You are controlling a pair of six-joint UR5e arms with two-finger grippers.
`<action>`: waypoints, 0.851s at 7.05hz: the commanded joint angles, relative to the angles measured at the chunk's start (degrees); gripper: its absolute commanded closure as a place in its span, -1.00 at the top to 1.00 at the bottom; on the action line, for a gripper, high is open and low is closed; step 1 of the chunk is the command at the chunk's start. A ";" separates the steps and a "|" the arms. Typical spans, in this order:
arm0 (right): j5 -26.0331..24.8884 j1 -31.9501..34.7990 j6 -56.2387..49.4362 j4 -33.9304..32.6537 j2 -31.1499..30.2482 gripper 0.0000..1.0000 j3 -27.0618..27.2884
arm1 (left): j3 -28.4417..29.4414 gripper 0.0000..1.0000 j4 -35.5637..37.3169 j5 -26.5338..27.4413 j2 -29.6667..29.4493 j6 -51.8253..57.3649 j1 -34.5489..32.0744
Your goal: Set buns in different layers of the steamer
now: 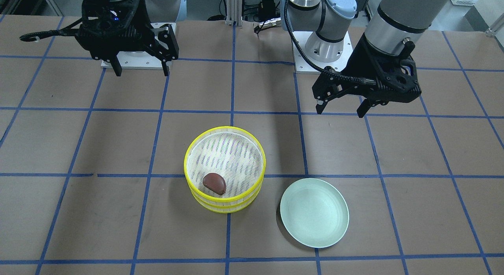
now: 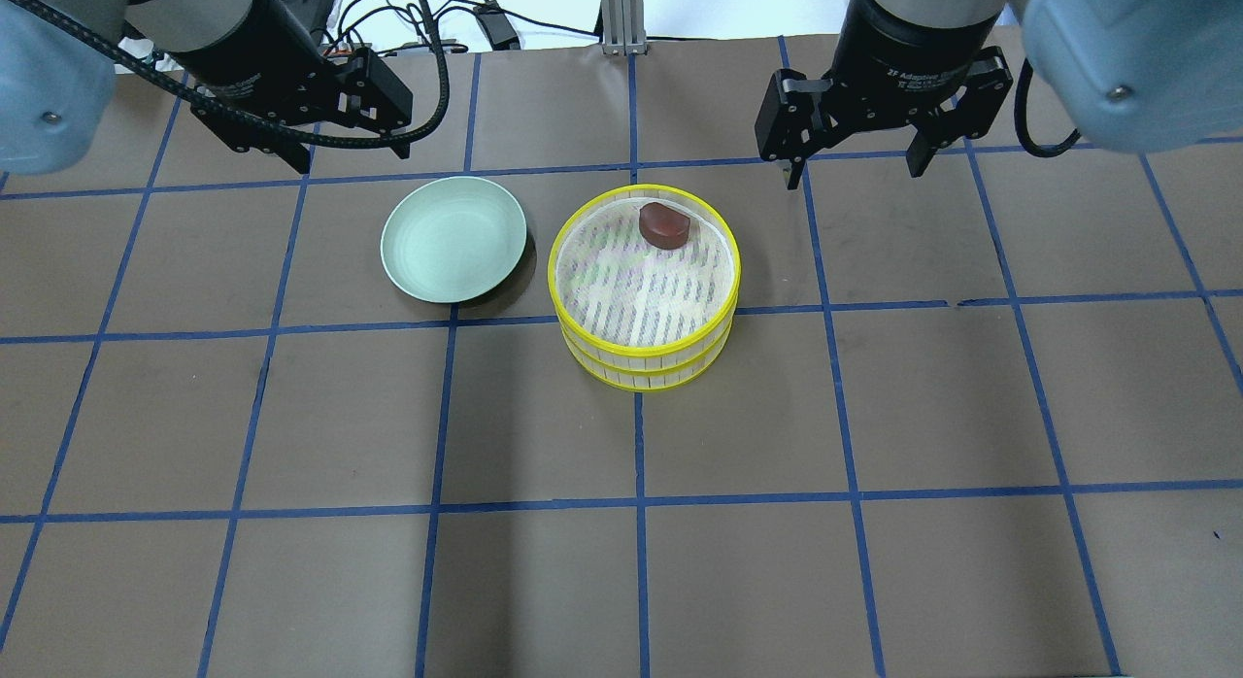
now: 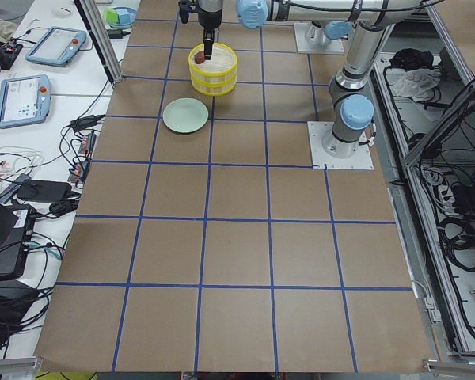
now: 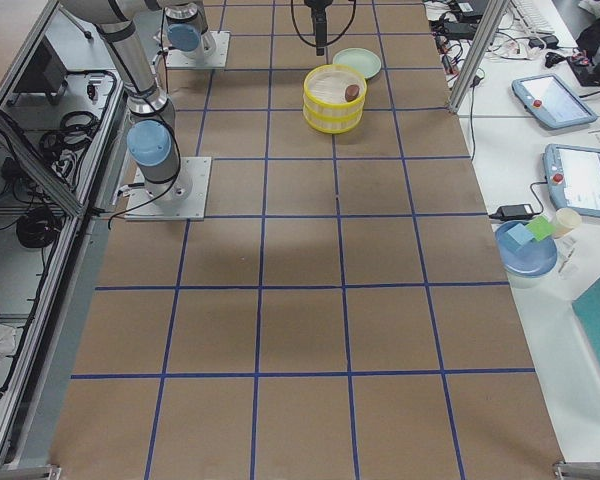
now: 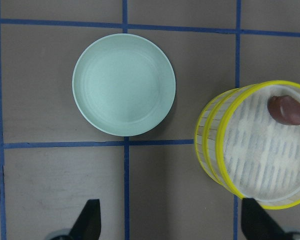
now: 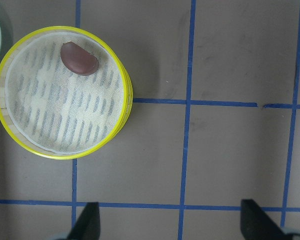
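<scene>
in the overhead view the steamer [image 2: 643, 359] stands just right of centre in the upper half of the frame, its two layers stacked. the dark reddish-brown bun [image 2: 663, 223] lies on the top layer's mesh, close to the rim's upper edge. the pale green plate [image 2: 453, 239] lies just left of the steamer, not touching. the left gripper [image 2: 348, 158] hangs at upper left, jaws spread wide and holding nothing. the right gripper [image 2: 855, 173] hangs at upper right, also spread and empty.

Bright, even overhead light — soft shadows
</scene>
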 commanded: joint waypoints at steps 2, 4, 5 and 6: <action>0.86 -5.20 -0.69 -1.67 -0.22 0.99 -0.17 | -0.89 1.00 -4.57 5.75 3.69 3.94 0.27; 0.95 -5.40 -0.78 -1.40 -0.31 0.99 -0.09 | -3.16 1.00 -4.60 5.93 5.80 3.86 0.35; 0.86 -5.48 -0.78 -1.31 -0.31 0.99 -0.09 | -3.17 1.00 -4.68 5.93 5.99 3.86 0.36; 0.77 -5.48 -0.78 -1.31 -0.31 0.99 -0.09 | -3.26 1.00 -4.69 5.93 5.99 3.86 0.36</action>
